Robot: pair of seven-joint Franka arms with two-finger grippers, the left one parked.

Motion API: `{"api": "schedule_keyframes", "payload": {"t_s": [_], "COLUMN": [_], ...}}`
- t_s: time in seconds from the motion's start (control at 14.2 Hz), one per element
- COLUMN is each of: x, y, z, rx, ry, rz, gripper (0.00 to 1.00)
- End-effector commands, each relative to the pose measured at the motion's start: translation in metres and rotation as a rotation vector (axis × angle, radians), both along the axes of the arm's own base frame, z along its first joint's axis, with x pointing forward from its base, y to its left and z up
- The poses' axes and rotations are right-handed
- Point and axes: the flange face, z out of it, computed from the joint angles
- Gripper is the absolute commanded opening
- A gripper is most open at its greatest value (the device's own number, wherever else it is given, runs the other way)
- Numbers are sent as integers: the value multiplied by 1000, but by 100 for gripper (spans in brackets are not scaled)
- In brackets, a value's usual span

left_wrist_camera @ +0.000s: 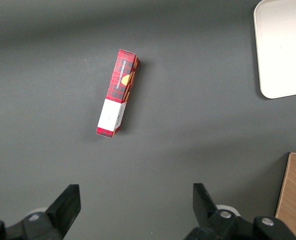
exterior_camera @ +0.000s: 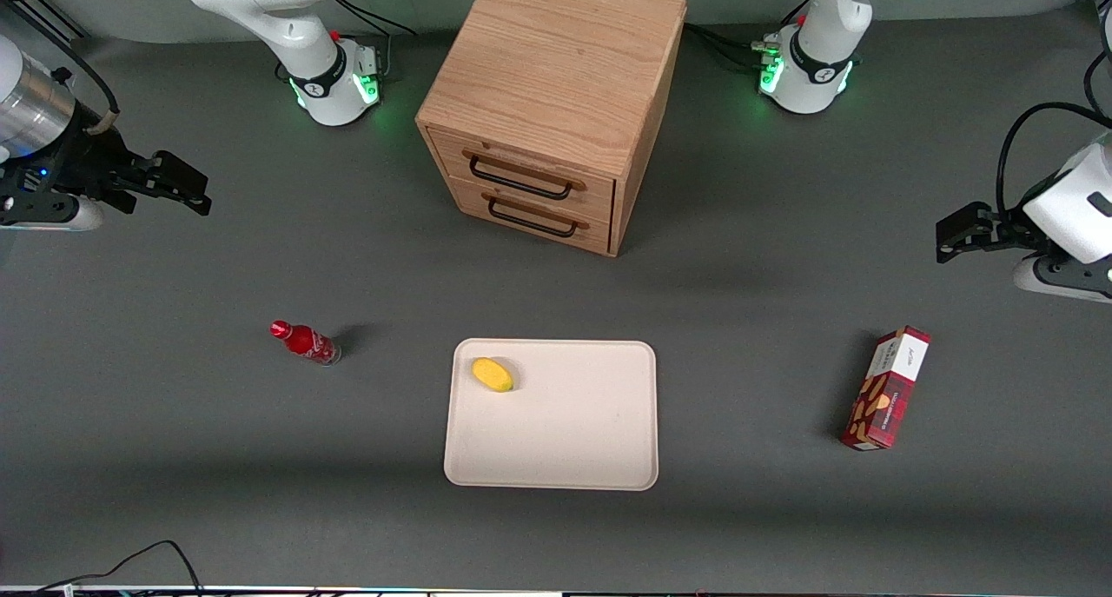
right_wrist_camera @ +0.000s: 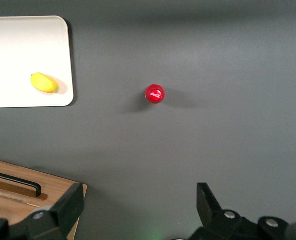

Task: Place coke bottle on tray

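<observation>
- Standing upright on the grey table [exterior_camera: 174, 458], the coke bottle [exterior_camera: 304, 342] is seen apart from the tray [exterior_camera: 556, 441], toward the working arm's end.
- A yellow fruit [exterior_camera: 492, 374] is held by the tray, in the corner nearest the bottle.
- The gripper [exterior_camera: 195, 189] is held high above the table with fingers spread wide (nothing between them), farther from the front camera than the bottle.
- A wooden drawer cabinet [exterior_camera: 547, 102] is placed farther from the camera than the tray.
- A red box [exterior_camera: 886, 388] is laid toward the parked arm's end.
</observation>
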Motion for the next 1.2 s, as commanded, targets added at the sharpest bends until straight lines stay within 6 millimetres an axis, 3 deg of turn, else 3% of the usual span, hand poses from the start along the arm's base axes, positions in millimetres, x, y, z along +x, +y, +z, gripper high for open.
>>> {"api": "schedule_keyframes", "payload": {"t_s": [0.0,0.49,0.56,0.84,1.12], "x": [-4,8,19,28,35], "y": [10,13,19,11,11], "z": [5,11,-2,-28,-100], "rx": [26,25,19,12,-20], "ry": [-4,24,38,59,38], "rz": [-27,-62,-55,-58,-4], "gripper": [100,100,100,100,100]}}
